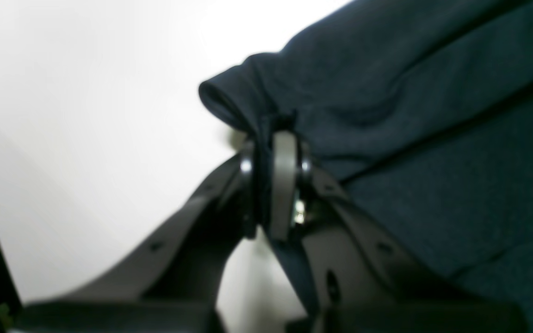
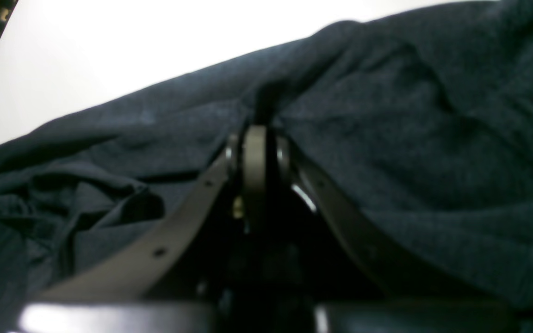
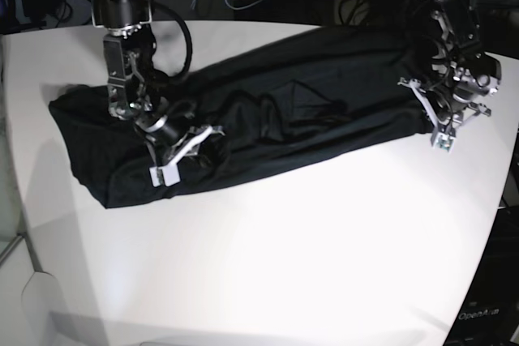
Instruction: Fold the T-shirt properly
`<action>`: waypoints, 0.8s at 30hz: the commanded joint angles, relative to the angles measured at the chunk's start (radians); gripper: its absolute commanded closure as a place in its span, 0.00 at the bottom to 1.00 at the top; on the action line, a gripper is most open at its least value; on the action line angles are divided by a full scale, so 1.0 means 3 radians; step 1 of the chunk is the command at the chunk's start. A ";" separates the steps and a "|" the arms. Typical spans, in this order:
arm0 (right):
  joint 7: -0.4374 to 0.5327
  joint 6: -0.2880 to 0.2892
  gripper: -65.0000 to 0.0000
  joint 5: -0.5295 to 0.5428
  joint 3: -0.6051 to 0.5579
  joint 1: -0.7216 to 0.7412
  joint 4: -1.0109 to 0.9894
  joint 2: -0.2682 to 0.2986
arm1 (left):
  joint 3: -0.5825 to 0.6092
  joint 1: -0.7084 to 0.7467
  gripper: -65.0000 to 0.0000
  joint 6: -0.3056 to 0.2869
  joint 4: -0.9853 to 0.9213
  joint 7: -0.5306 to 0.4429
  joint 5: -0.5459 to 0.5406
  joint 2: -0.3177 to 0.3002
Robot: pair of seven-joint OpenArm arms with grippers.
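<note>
Both wrist views show jaws pinched on cloth: the left gripper (image 1: 271, 138) on a rolled edge of the T-shirt (image 3: 268, 119), the right gripper (image 2: 257, 125) mid-fabric. Only the base view shows the shirt stretched across the white counter (image 3: 308, 257).

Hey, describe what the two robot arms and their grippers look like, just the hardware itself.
Both arms are black and bulky, with black cables looping along the upper joints in the base view. The left gripper and right gripper end in dark fingers with grey tips, below pale, silvery-white camera brackets. The wrist views show dark curved finger arms with small screw holes, meeting at rounded grey pads flanked by shiny metal fittings. No readable markings show on either arm.
</note>
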 commanded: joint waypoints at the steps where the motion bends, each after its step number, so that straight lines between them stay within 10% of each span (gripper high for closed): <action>1: -0.0395 -0.0293 0.96 -0.0312 0.0007 -0.0059 -0.0088 0.0037 | -0.0005 -0.0061 0.95 0.0016 0.0044 -0.0060 -0.0032 -0.0046; 24: -0.0395 -0.0298 0.96 -0.0312 0.0007 0.0064 -0.0098 0.0037 | 0.0010 0.0302 0.95 0.0016 0.0356 -0.0081 0.0157 -0.0107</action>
